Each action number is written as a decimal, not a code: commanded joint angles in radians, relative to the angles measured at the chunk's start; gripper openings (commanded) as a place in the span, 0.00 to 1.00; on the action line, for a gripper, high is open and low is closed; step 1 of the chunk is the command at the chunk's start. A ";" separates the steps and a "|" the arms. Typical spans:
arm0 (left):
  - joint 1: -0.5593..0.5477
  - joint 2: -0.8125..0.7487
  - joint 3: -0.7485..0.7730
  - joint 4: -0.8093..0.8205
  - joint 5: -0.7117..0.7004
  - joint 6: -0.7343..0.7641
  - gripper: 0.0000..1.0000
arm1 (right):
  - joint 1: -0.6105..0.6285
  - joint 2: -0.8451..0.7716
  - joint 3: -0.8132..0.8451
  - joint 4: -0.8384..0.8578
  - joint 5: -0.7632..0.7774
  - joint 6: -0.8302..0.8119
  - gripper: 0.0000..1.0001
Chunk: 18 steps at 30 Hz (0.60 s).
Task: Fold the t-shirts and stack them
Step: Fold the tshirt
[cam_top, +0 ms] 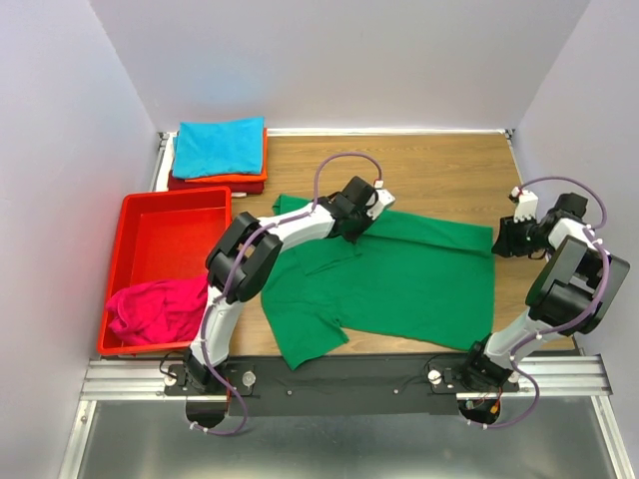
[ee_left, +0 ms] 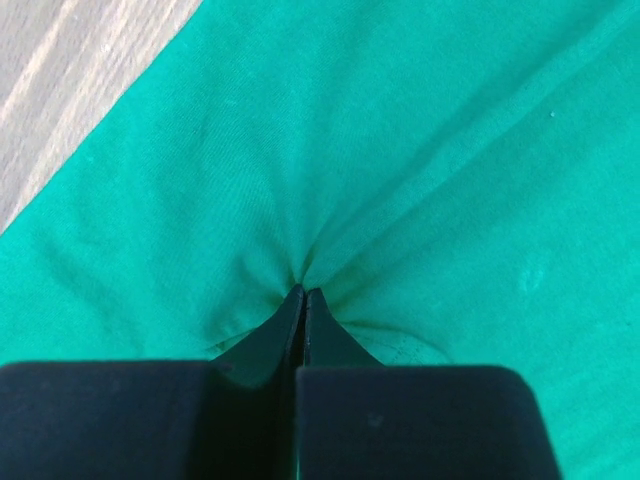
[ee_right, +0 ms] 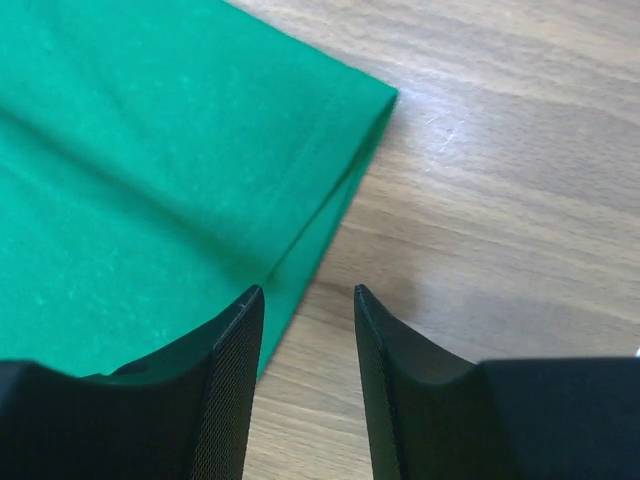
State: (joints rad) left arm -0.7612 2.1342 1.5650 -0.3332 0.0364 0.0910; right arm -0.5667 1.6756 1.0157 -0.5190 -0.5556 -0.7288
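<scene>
A green t-shirt point(cam_top: 419, 279) lies spread across the middle of the wooden table, one sleeve reaching toward the near edge. My left gripper point(cam_top: 347, 228) is at the shirt's far edge, shut on a pinch of the green cloth point(ee_left: 400, 150); the fabric puckers around its tips point(ee_left: 303, 292). At the shirt's right edge my right gripper point(cam_top: 502, 242) stands open and low over the wood. Its left finger overlaps the folded hem point(ee_right: 300, 250), and green cloth and bare table lie between its fingertips point(ee_right: 308, 292). A teal t-shirt point(cam_top: 218, 147) lies folded on orange point(cam_top: 252, 178) and dark red point(cam_top: 215, 186) ones at the far left.
A red plastic tray point(cam_top: 170, 200) stands at the left with a crumpled magenta t-shirt point(cam_top: 160, 309) in its near end. Bare wood point(cam_top: 449, 170) shows behind the green shirt. White walls close in the sides and back.
</scene>
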 commanded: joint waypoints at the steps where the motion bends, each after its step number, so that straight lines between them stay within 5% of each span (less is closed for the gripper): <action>1: -0.004 -0.082 -0.031 -0.004 -0.001 0.012 0.09 | -0.009 0.025 0.047 -0.012 -0.036 0.057 0.49; 4: -0.003 -0.154 -0.069 0.037 0.005 0.012 0.23 | -0.007 0.056 0.086 -0.010 -0.079 0.112 0.52; 18: 0.043 -0.497 -0.276 0.217 -0.107 0.003 0.55 | 0.039 0.260 0.270 0.007 -0.106 0.307 0.55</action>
State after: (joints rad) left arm -0.7517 1.7340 1.3369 -0.1951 0.0071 0.1028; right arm -0.5488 1.8740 1.2213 -0.5175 -0.6537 -0.4931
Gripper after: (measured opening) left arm 0.534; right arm 0.547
